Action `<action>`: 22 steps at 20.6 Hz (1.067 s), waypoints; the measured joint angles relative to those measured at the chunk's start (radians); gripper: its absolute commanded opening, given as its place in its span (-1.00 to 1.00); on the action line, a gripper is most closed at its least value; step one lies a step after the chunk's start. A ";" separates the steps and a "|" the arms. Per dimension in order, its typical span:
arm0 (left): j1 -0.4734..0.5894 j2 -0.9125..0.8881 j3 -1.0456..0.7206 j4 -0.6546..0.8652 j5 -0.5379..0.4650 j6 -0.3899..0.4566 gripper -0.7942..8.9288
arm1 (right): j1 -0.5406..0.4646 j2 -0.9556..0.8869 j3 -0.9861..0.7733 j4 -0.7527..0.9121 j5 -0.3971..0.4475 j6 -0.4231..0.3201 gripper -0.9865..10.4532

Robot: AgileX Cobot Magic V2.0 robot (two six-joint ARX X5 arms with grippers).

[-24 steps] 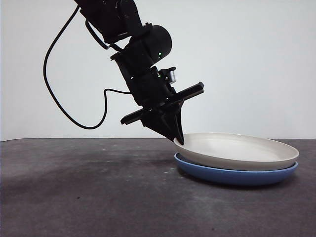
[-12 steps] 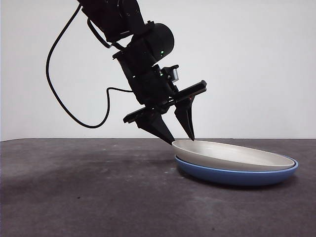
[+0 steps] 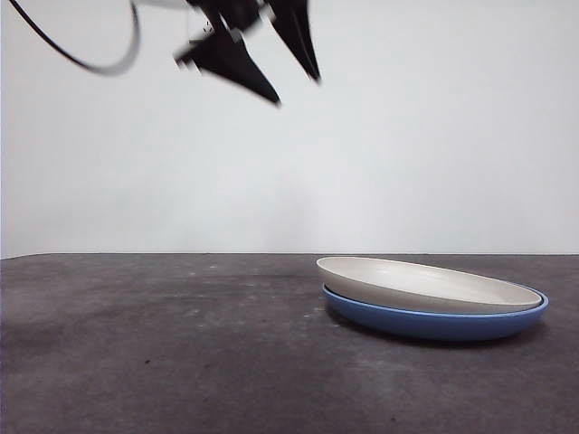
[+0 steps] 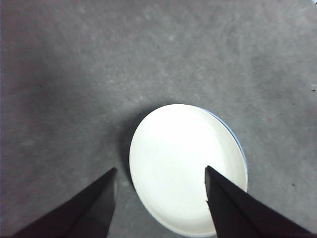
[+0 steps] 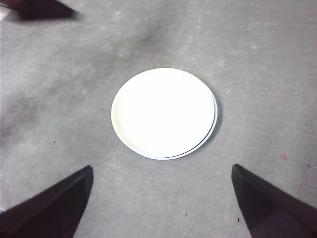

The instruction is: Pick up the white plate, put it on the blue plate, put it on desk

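Plates sat stacked on the bench (image 3: 163, 344), the white plate (image 3: 425, 285) in the blue plate (image 3: 434, 323), while the left tool (image 3: 271, 63) hung high above, part open and empty, and the right tool (image 5: 161, 208) waited open, empty too.

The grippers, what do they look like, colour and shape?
Both are matte black. The left gripper and the right gripper each have two flat, wedge-shaped jaws tapering to points. A thin black cable loops beside the left gripper in the front view. No markings show.

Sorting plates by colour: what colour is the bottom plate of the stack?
Glossy medium blue; the blue plate shows best in the front view, under the white plate.
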 measured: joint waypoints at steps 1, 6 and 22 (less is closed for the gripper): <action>0.008 -0.035 0.000 -0.027 0.000 0.010 -0.25 | 0.000 0.000 -0.004 0.001 0.000 0.000 -0.04; 0.027 -0.220 -0.075 -0.111 0.000 0.043 -0.25 | 0.000 0.002 -0.041 0.006 0.000 0.000 -0.04; 0.000 -0.565 -0.608 -0.079 0.264 0.070 -0.26 | 0.000 0.016 -0.126 0.005 -0.001 0.012 -0.04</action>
